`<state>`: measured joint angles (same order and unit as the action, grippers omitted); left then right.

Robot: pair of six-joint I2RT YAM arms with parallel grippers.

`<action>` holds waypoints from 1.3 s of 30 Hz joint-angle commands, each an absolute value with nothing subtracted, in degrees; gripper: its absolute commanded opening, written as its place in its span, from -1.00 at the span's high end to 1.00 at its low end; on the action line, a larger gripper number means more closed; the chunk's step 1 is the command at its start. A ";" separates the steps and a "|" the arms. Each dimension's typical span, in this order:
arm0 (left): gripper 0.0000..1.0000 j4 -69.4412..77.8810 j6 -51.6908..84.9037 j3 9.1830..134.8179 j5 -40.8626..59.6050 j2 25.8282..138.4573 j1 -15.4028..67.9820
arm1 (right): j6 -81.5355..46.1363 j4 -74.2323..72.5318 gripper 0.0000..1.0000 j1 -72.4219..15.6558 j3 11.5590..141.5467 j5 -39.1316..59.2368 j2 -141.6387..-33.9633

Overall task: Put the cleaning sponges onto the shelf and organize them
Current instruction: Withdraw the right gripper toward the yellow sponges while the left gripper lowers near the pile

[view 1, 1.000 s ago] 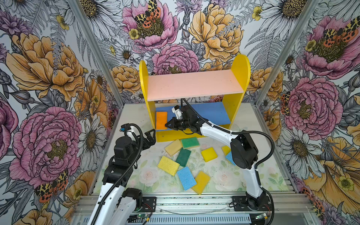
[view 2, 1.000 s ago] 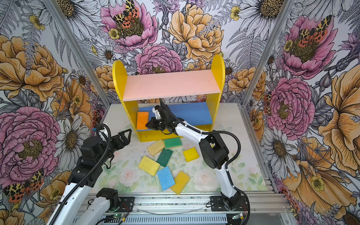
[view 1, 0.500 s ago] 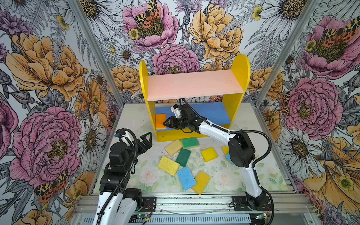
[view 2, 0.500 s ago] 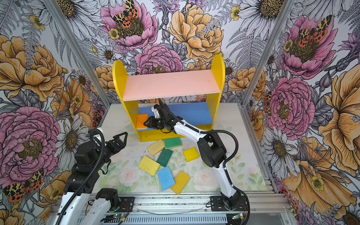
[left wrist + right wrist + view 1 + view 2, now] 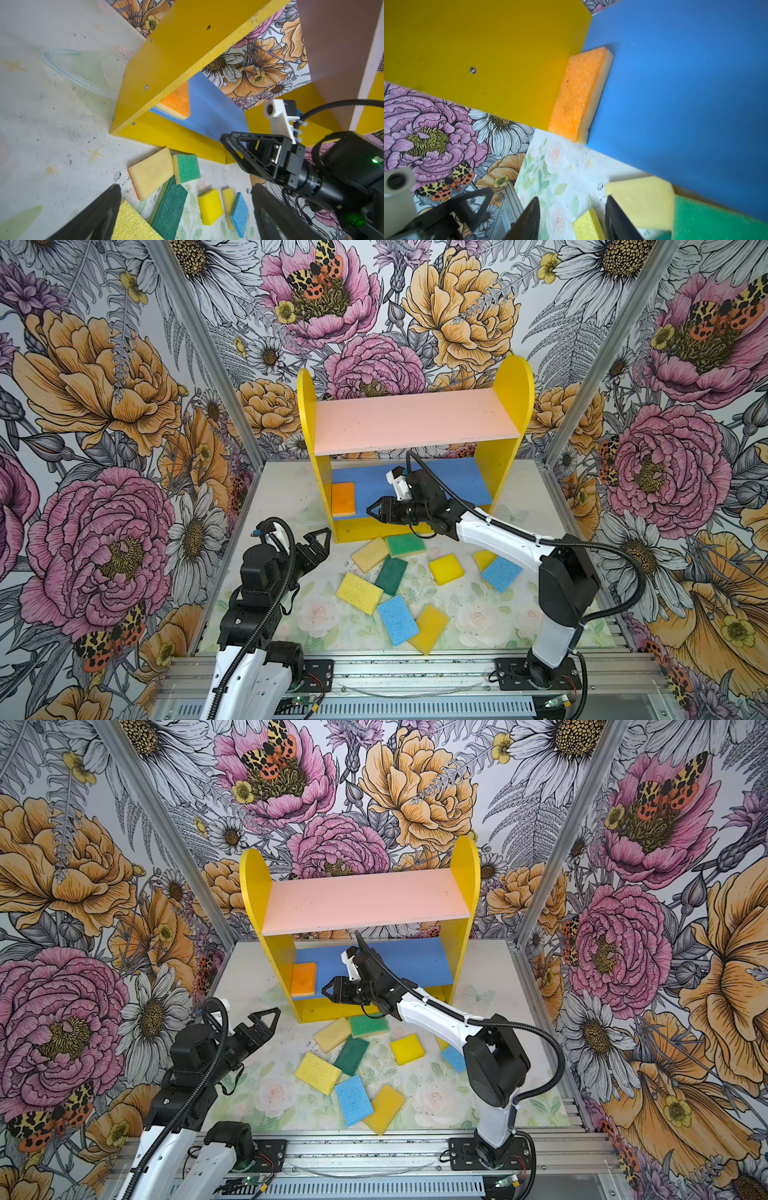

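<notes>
Top views show floral walls (image 5: 104, 406), seemingly dirt-speckled tabletop (image 5: 478, 605).

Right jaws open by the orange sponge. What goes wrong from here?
The orange sponge lies at the front edge of the blue lower board; the right gripper, backing out, may sweep it off.
The left gripper hovers near the yellow side panel and may bump the shelf.
The front blue sponge overlaps a yellow sponge; one grasp may drag both.

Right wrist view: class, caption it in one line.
Orange sponge lies on the blue lower board, beside the yellow side panel.
</notes>
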<state>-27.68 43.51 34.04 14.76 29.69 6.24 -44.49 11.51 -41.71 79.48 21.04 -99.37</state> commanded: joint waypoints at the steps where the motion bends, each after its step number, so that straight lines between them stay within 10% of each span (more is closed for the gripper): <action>1: -0.98 -24.27 48.64 32.47 17.98 31.08 9.20 | -45.04 12.39 -0.08 -42.19 71.58 18.54 -92.39; 11: -0.98 -16.16 53.08 28.62 12.85 38.36 24.51 | -61.78 23.01 -0.25 -42.18 47.07 6.95 -77.14; 39: -0.98 -17.35 54.23 26.67 13.47 35.89 23.81 | -85.96 13.30 0.01 -37.37 32.24 -3.87 -72.78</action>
<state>-17.10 54.11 25.82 13.54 36.36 24.36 -84.95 16.97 -38.06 33.04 -3.40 -71.35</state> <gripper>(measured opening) 0.987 0.497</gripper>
